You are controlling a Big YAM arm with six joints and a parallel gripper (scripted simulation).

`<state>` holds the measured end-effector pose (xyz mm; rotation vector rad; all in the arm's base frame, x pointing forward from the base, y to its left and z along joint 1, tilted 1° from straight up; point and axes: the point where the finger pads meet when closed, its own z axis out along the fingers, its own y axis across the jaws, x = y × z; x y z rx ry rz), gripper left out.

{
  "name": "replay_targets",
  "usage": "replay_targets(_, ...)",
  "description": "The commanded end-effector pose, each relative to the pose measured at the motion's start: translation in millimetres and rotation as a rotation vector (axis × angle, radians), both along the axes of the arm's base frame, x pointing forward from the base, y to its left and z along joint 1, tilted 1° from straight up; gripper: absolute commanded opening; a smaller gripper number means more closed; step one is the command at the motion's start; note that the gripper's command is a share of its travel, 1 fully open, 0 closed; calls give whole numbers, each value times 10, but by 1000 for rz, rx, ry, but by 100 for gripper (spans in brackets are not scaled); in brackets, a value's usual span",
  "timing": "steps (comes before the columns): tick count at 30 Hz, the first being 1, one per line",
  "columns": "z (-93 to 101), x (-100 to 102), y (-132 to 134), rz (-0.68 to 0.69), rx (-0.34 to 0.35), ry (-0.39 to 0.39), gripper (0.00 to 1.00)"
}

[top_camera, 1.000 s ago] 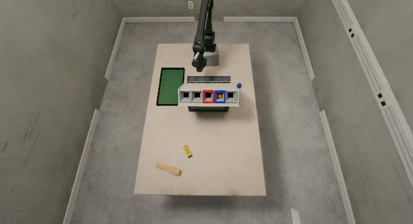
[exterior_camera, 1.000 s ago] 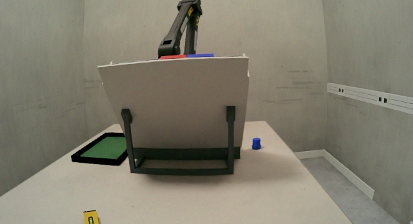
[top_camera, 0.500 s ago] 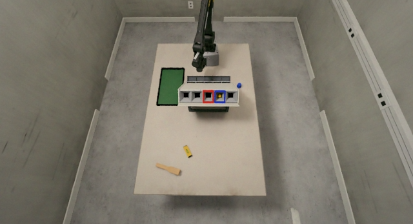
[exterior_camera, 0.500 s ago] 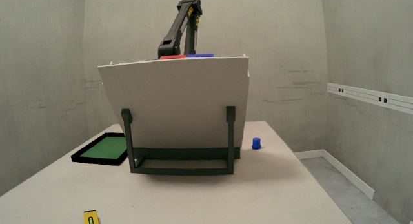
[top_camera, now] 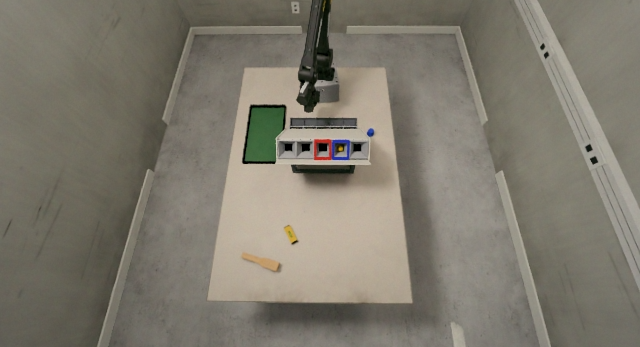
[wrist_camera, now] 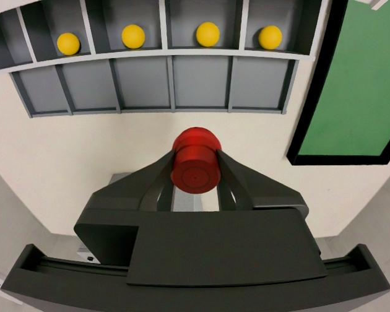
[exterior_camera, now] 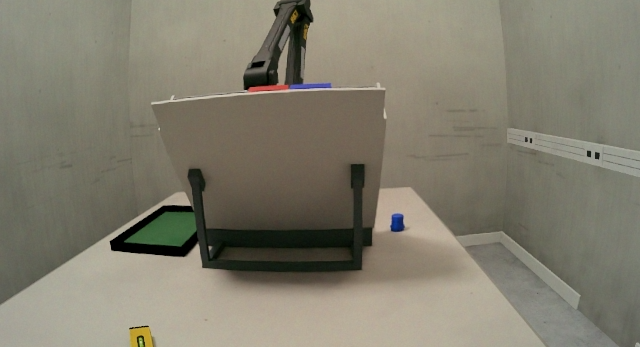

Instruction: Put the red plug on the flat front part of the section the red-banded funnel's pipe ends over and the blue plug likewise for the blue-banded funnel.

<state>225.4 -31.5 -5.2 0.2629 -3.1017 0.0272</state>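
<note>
My gripper (wrist_camera: pixel 195 156) (top_camera: pixel 308 104) is shut on the red plug (wrist_camera: pixel 195 174) and holds it above the table, just short of the grey rack of sections (wrist_camera: pixel 169 83) (top_camera: pixel 323 122). Several of the rack's back parts hold a yellow marble each (wrist_camera: pixel 133 36); the far-left one is empty. The flat front parts are bare. The red-banded funnel (top_camera: pixel 322 149) is empty. The blue-banded funnel (top_camera: pixel 340 157) has a yellow marble (top_camera: pixel 340 148) in it. The blue plug (top_camera: pixel 370 132) (exterior_camera: pixel 397 222) stands on the table beside the white cover (exterior_camera: pixel 280 157), which hides my fingers in the exterior view.
A green tray with a black rim (top_camera: pixel 263 106) (exterior_camera: pixel 150 248) (wrist_camera: pixel 308 100) lies beside the rack. A yellow block (top_camera: pixel 290 234) (exterior_camera: pixel 140 337) and a wooden spatula (top_camera: pixel 260 261) lie far off near the table's other end. The arm's base (top_camera: pixel 327 91) stands behind the gripper.
</note>
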Motion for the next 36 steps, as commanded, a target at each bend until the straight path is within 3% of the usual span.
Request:
replay_targets(1, 103, 226, -56, 0, -2, -22, 0)
replay_targets(26, 144, 307, -87, 0, -1, -12, 0)
replay_targets(36, -570, 231, -71, 0, 0, -7, 0)
